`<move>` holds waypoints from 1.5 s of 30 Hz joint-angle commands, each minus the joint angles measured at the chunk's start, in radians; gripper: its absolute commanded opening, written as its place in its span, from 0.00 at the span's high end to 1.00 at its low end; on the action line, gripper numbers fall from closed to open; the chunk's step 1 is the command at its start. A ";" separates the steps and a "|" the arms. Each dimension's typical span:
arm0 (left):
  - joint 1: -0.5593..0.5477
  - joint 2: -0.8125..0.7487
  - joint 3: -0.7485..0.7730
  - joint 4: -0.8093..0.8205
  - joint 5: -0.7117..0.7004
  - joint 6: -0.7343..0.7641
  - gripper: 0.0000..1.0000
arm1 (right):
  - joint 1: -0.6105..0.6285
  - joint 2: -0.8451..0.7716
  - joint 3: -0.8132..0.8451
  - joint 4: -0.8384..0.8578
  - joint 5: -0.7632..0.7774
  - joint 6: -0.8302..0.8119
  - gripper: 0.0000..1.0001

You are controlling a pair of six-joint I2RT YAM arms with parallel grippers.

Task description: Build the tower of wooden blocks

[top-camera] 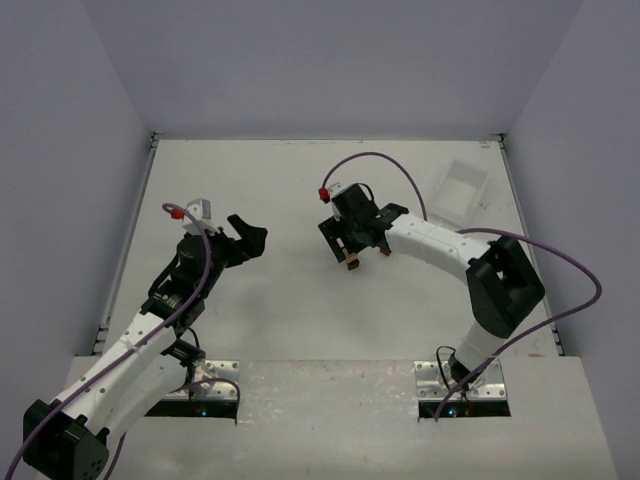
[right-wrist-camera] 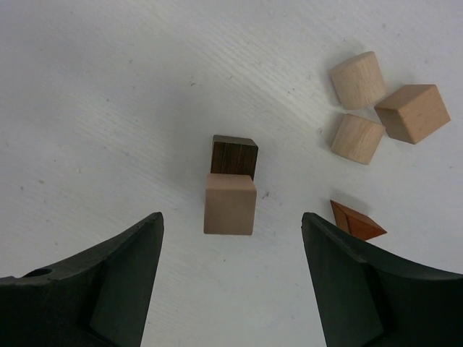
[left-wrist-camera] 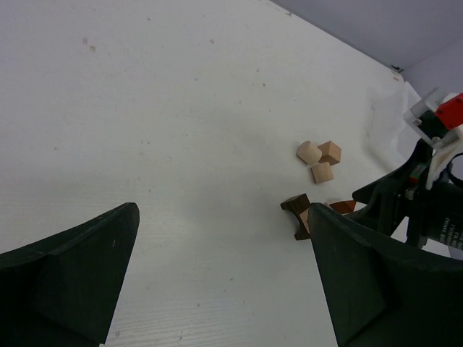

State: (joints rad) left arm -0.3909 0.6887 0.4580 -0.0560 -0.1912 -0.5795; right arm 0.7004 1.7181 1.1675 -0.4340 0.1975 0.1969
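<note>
In the right wrist view a pale tan cube (right-wrist-camera: 230, 203) overlaps a dark brown block (right-wrist-camera: 234, 155) and appears to sit on top of it. A reddish-brown wedge (right-wrist-camera: 357, 222) lies to the right. Three pale tan blocks (right-wrist-camera: 357, 138) lie loose at the upper right. My right gripper (right-wrist-camera: 231, 289) is open and empty, hovering just above the two-block stack (top-camera: 350, 262). My left gripper (top-camera: 245, 235) is open and empty, well left of the blocks. In the left wrist view (left-wrist-camera: 224, 289) it shows the dark block (left-wrist-camera: 295, 208) and the loose tan blocks (left-wrist-camera: 319, 159) ahead.
A clear rectangular plastic tray (top-camera: 460, 190) lies at the back right of the white table (top-camera: 280, 180). Grey walls rise on three sides. A purple cable loops over the right arm (top-camera: 500, 280).
</note>
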 commanded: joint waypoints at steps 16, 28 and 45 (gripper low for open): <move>0.007 0.009 0.010 0.032 -0.014 0.012 0.00 | -0.258 -0.032 -0.118 0.179 -0.039 0.099 0.01; 0.007 0.034 0.013 0.038 -0.020 0.014 0.00 | -0.261 0.149 -0.064 0.284 -0.022 0.102 0.18; 0.007 0.051 0.020 0.039 -0.009 0.016 0.00 | -0.260 0.112 -0.148 0.337 -0.046 0.090 0.89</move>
State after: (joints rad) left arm -0.3908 0.7343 0.4580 -0.0559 -0.2021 -0.5793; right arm 0.4408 1.8965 1.0629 -0.1291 0.1672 0.3038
